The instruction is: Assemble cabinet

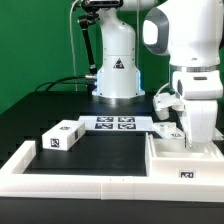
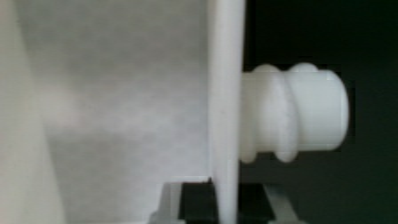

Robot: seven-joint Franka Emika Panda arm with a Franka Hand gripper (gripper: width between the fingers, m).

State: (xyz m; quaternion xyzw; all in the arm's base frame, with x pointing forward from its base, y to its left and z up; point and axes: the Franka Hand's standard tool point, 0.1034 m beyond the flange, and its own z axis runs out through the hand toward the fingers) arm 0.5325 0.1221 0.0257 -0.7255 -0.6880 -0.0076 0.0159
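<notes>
The cabinet (image 1: 168, 160) sits on the black table (image 1: 110, 158) at the exterior view's right, close to the near edge, inside the corner of the low white border rail (image 1: 80, 186). The main risk, as I judge it, is a slipping or twisting hold. The wrist view shows only a thin upright wall of the cabinet (image 2: 224, 90) between the dark fingers (image 2: 262, 203), so a sideways push could tip the box or let the wall slide out. The ribbed white knob (image 2: 302, 110) jutting from that wall could also catch on a finger. The gripper (image 1: 167, 112) comes down on the cabinet's back side. It looks clenched on the thin wall, with a finger on either side, though blur hides the actual contact. Well apart to the left lies a small tagged block (image 1: 62, 136), and the marker board (image 1: 112, 123) lies flat between it and the cabinet, farther back.
</notes>
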